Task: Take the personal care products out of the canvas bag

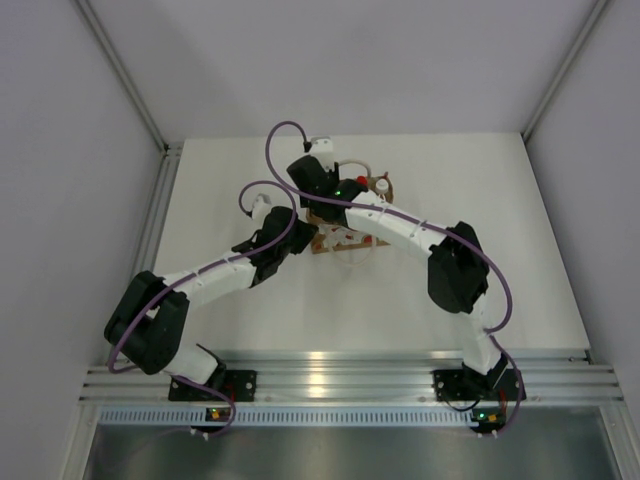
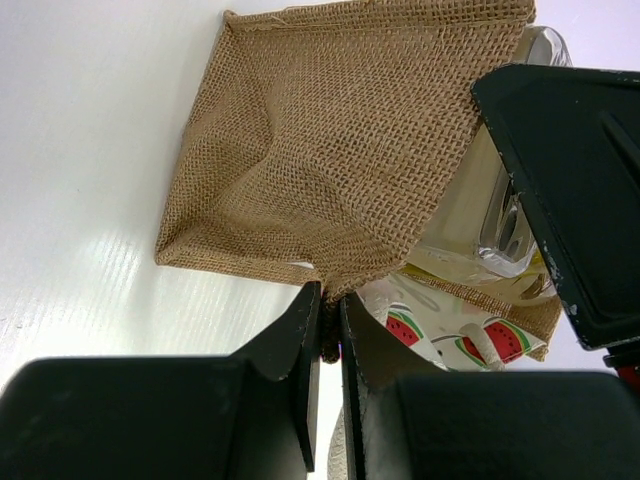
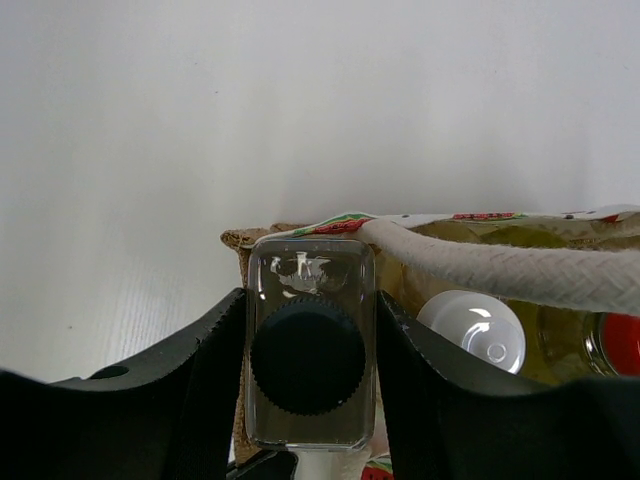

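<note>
The canvas bag [image 2: 330,150] is tan burlap with a watermelon-print front panel [image 2: 440,335] and stands at the table's middle [image 1: 345,238]. My left gripper [image 2: 330,305] is shut on a fold of its burlap side, at the bag's left [image 1: 303,236]. From above the bag's mouth, my right gripper [image 3: 310,300] is shut on the clear squarish bottle [image 3: 310,350] with its dark cap; it sits at the bag's back edge. Inside the bag a white cap [image 3: 472,330] and a red cap [image 3: 620,345] show beside it. The right gripper [image 1: 333,190] hangs over the bag's back edge.
A white rope handle [image 3: 500,270] runs across the bag's mouth just right of the held bottle. The white tabletop [image 1: 480,220] spreads around the bag. Grey walls close in the sides, and an aluminium rail [image 1: 340,375] runs along the near edge.
</note>
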### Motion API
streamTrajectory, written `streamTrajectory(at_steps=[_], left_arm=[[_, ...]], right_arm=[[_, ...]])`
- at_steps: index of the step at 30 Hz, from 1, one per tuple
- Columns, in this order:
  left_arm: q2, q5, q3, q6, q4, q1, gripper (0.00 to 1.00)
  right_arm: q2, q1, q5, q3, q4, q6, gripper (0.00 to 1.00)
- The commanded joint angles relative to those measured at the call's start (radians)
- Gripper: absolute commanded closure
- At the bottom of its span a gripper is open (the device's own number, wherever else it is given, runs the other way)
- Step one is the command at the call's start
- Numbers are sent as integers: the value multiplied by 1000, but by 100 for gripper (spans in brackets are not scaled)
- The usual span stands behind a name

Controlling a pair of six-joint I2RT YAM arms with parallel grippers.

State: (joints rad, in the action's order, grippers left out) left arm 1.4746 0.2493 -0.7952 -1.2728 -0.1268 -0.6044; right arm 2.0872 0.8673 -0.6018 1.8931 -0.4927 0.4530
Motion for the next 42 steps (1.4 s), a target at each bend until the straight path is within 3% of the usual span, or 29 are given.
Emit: streamTrajectory(at_steps=[1, 29, 38, 41, 42], left_arm=[[26, -33, 28, 10, 70, -8, 100], [23, -4, 28, 35, 72, 0, 100], [-14, 5, 14, 61, 95, 8, 100], [-29, 4, 5, 64, 108, 8, 100], [-33, 2, 5, 64, 110, 9, 100]], right_arm=[[-124, 56, 13, 80, 17, -36, 100], [-243, 44, 119, 18, 147, -54, 100], [-174, 16, 191, -49, 151, -39, 100], [-154, 4, 217, -64, 151, -20, 93], [-154, 1, 217, -71, 151, -13, 84]])
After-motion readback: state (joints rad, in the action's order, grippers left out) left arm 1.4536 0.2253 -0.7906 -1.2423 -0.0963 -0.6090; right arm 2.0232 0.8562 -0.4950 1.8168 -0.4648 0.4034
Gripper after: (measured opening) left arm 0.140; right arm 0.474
